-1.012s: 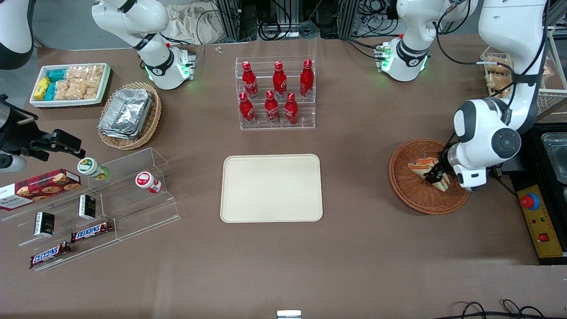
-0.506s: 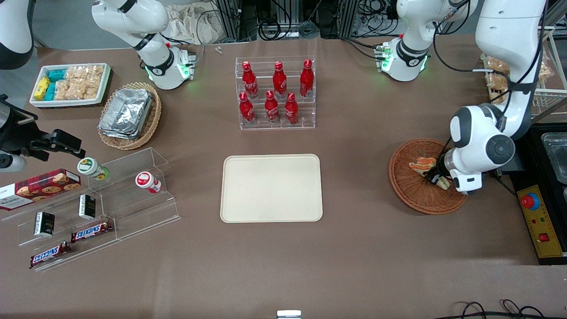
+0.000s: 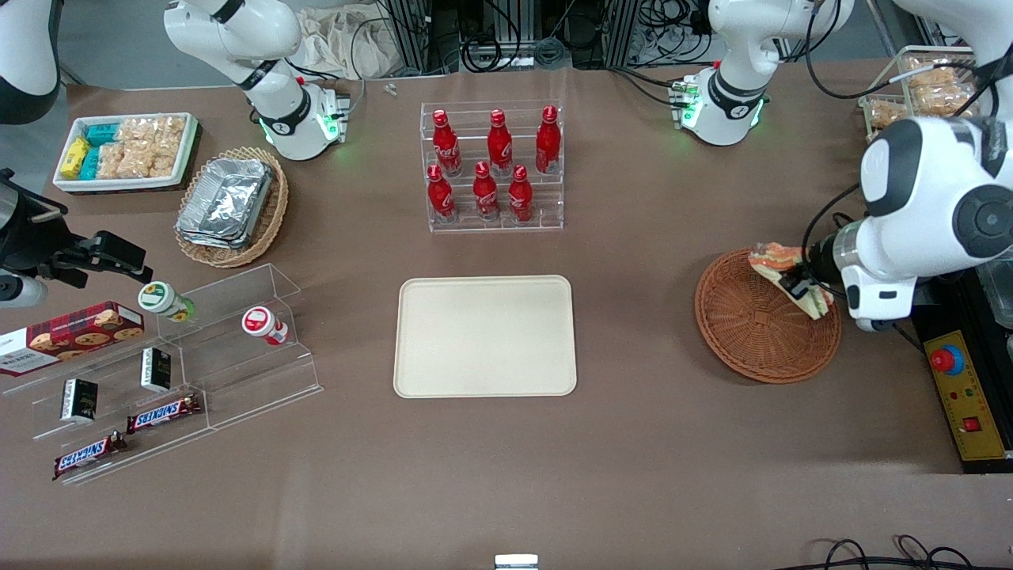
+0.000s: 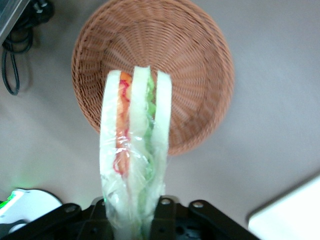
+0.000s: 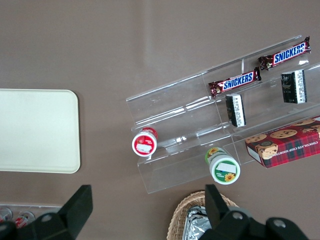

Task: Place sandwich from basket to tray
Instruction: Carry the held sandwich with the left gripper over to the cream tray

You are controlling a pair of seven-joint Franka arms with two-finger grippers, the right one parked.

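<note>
Pincer (image 3: 801,286) holds sandwich (image 3: 779,261) above basket (image 3: 756,332) on brown table (image 3: 633,459)

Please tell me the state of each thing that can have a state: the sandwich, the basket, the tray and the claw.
sandwich: wrapped in clear film, lifted out, held above the basket
basket: empty, resting on the table
tray: nothing on it, flat on the table
claw: shut on the sandwich, above the basket's rim toward the working arm's end

Reddish-brown woven basket (image 3: 760,332), cream tray (image 3: 485,336), black gripper (image 3: 799,283).
</note>
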